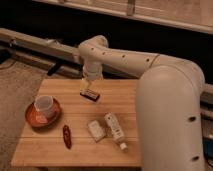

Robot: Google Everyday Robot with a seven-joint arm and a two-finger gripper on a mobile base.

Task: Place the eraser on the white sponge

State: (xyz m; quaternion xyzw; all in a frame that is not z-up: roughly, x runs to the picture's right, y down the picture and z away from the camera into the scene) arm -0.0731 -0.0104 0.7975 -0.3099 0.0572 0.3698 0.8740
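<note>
The eraser (90, 94), a small dark block with a lighter edge, lies on the wooden table (50, 150) near its far edge. My gripper (90, 86) hangs above it at the end of the white arm, which reaches in from the right. I cannot tell whether it touches the eraser. The white sponge (96, 130), a small flat off-white pad, lies nearer the front of the table, below and slightly right of the eraser.
A white tube with a cap (115, 131) lies right beside the sponge. A slim dark-red pepper-shaped object (66, 136) lies to the sponge's left. A white cup (44, 105) stands on a brown-red plate (31, 118) at the left. The big arm segment (170, 120) covers the table's right side.
</note>
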